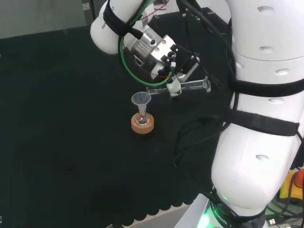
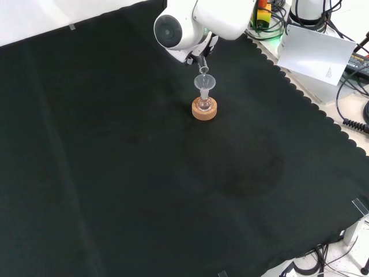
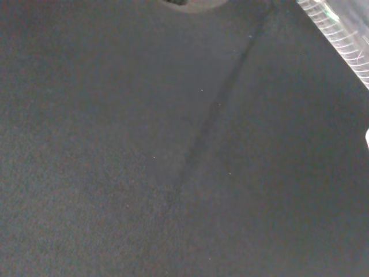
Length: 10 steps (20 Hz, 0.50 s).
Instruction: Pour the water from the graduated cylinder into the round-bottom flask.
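A small clear round-bottom flask [image 1: 142, 118] stands in a cork ring [image 1: 142, 125] on the black cloth, with a clear funnel [image 1: 141, 99] in its neck. In the head view the hand [image 1: 172, 76] is up and to the right of the funnel, its fingers curled round a clear graduated cylinder [image 1: 190, 86]. The cylinder lies almost level, its mouth end reaching the funnel's rim. In the front view the cylinder's tip [image 2: 202, 69] hangs just above the funnel [image 2: 204, 82] and the flask [image 2: 204, 104]. The wrist view catches the cylinder's marked wall [image 3: 340, 34].
The arm's white link [image 2: 196, 23] stands in front of the hand in the front view. A white sheet [image 2: 314, 49] and cables lie beyond the cloth's scalloped edge [image 2: 300, 92] at the right. Open black cloth [image 2: 144, 184] surrounds the cork ring [image 2: 204, 111].
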Each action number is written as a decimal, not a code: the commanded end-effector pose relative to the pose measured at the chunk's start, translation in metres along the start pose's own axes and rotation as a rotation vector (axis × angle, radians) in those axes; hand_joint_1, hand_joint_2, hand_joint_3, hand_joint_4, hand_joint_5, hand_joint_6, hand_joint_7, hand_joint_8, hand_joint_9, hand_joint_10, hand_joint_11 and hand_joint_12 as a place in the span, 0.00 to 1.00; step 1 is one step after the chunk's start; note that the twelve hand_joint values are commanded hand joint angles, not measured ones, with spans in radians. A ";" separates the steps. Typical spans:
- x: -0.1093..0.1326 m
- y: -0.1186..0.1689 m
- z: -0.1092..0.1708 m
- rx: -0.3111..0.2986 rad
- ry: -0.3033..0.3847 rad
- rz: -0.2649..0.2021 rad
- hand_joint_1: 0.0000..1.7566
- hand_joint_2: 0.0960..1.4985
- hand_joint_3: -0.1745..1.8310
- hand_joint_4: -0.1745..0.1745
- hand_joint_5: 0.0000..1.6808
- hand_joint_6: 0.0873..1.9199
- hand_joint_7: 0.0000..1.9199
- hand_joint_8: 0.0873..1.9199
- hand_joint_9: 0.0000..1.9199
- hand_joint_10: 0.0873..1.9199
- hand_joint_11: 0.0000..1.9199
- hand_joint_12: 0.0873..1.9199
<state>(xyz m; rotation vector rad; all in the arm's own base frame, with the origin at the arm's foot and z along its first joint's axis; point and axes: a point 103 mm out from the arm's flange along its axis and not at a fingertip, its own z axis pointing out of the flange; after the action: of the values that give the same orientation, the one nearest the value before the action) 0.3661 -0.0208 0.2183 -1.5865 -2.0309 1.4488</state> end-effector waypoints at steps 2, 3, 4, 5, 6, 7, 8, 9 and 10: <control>0.000 -0.001 -0.001 0.004 -0.015 0.010 0.66 0.74 0.08 0.00 0.58 0.51 0.67 0.11 0.76 0.00 0.69 0.33; 0.000 -0.001 0.000 0.005 -0.015 0.011 0.66 0.74 0.08 0.00 0.58 0.51 0.67 0.11 0.76 0.00 0.69 0.33; 0.000 -0.001 0.000 0.011 -0.017 0.015 0.66 0.74 0.08 0.00 0.58 0.51 0.67 0.11 0.76 0.00 0.69 0.33; 0.001 -0.001 0.000 0.017 -0.018 0.017 0.66 0.74 0.08 0.00 0.58 0.51 0.67 0.11 0.76 0.00 0.69 0.33; 0.001 -0.001 -0.001 0.020 -0.020 0.020 0.66 0.74 0.08 0.00 0.58 0.51 0.67 0.11 0.76 0.00 0.69 0.33; 0.001 -0.002 -0.001 0.021 -0.023 0.023 0.66 0.74 0.08 0.00 0.58 0.51 0.67 0.11 0.76 0.00 0.69 0.33; 0.001 -0.002 -0.002 0.022 -0.026 0.026 0.66 0.74 0.08 0.00 0.58 0.51 0.67 0.11 0.76 0.00 0.69 0.33; 0.001 -0.002 -0.002 0.023 -0.027 0.028 0.66 0.74 0.08 0.00 0.58 0.51 0.67 0.11 0.76 0.00 0.69 0.33; 0.002 -0.003 -0.003 0.025 -0.028 0.031 0.66 0.74 0.08 0.00 0.58 0.51 0.67 0.11 0.76 0.00 0.69 0.33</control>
<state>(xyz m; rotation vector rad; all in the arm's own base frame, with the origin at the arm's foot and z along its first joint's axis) 0.3656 -0.0184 0.2199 -1.5968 -2.0130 1.4948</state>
